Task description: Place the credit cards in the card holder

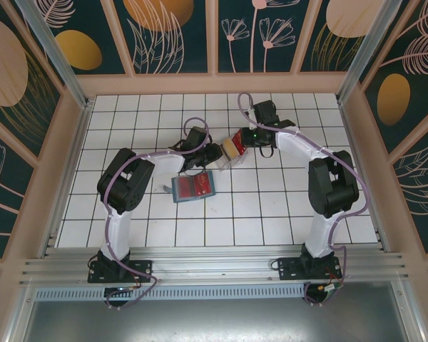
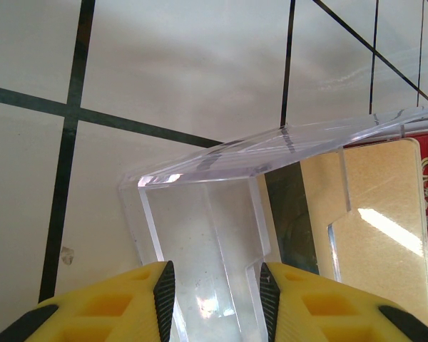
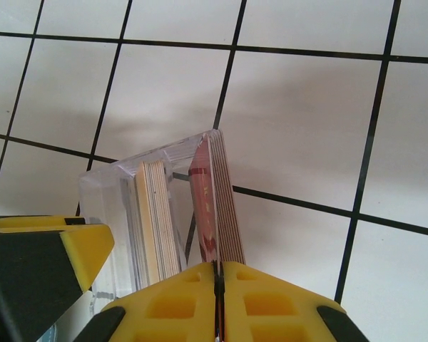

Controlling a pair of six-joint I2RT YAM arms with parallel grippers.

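- Left wrist view: the left gripper (image 2: 215, 285) is holding its jaws partly open. The yellow fingers (image 2: 114, 310) are bearing on either side of a narrow section of the clear tray (image 2: 200, 214).
- The same view is showing one of the yellow-tan credit cards (image 2: 385, 235) face-on, standing behind the clear wall to the right. A strip of red is lying at the frame's right margin.
- Right wrist view: this one is presenting the cards edge-on. The right gripper (image 3: 217, 274) is bringing its jaws almost together, pinching the top edge of the red credit card (image 3: 203, 206). That card is standing upright at the end of the tray.
- The yellow-tan stack is standing upright in the neighbouring slot, parted from the red one by a narrow gap. How many cards are being pinched cannot be told.
- Top external view: this is supplying the card holder (image 1: 194, 187). It is lying open on the tiled worktop (image 1: 271, 214), teal with a reddish inside, just nearer the arm bases than the tray and apart from both grippers.
- That view is also showing the grippers meeting at the tray from opposite sides.
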